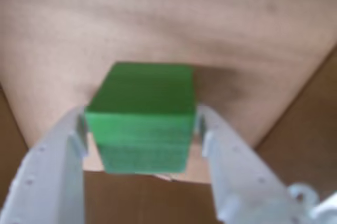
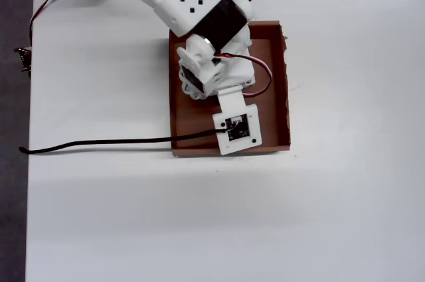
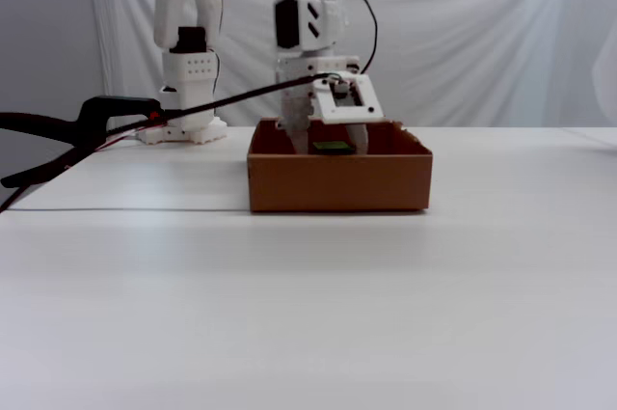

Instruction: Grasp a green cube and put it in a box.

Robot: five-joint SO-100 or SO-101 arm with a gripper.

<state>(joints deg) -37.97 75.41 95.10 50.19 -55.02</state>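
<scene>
On the white table (image 2: 345,215), which is bare around the work area, the box (image 2: 279,83) is set near the middle, with the arm (image 2: 199,3) reaching over it from the upper left of the overhead view. A black cable (image 2: 99,142) is laid across the table to the camera mount at the wrist, and a black clamp (image 3: 106,113) is seen at the left of the fixed view.

Inside the box, the gripper (image 1: 141,129) is lowered between the walls, and the green cube (image 1: 142,118) is held between the two fingers (image 1: 63,150), which are closed against its left and right faces. In the fixed view only a sliver of the cube (image 3: 333,147) is seen, just above the front wall, so it is judged to be held within the box, close to the floor or slightly above it; contact with the floor cannot be told.

The grasp and the carry are judged to be done. What is left is the release and the withdrawal.

As for room, the box walls are low, and the floor around the cube is seen as clear in the wrist view. Space for the fingers to spread appears ample on both sides, and the way upward is unobstructed.
</scene>
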